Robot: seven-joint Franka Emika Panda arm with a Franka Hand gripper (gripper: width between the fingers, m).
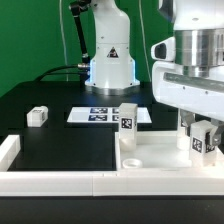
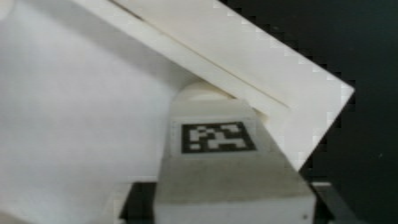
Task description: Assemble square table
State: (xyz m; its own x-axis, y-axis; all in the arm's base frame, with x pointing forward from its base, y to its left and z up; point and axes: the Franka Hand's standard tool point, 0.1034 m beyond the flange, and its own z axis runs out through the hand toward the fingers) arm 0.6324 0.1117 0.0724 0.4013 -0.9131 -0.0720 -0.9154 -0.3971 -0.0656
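Note:
The white square tabletop (image 1: 160,152) lies rim-up at the exterior view's front right. My gripper (image 1: 200,138) hangs over its right part, shut on a short white tagged leg (image 1: 197,146) standing upright in the slab's near right corner. In the wrist view that leg (image 2: 222,150) fills the gap between the black finger pads (image 2: 146,200), tag facing the camera, with the tabletop (image 2: 71,120) and its raised corner rim beyond. A second leg (image 1: 128,118) stands upright at the slab's back edge. A third leg (image 1: 38,116) lies on the black table at the left.
The marker board (image 1: 100,115) lies flat behind the tabletop, in front of the robot's base (image 1: 108,65). A long low white rail (image 1: 60,180) runs along the front edge and turns up the left side. A round hole (image 1: 133,161) shows in the slab's near left part.

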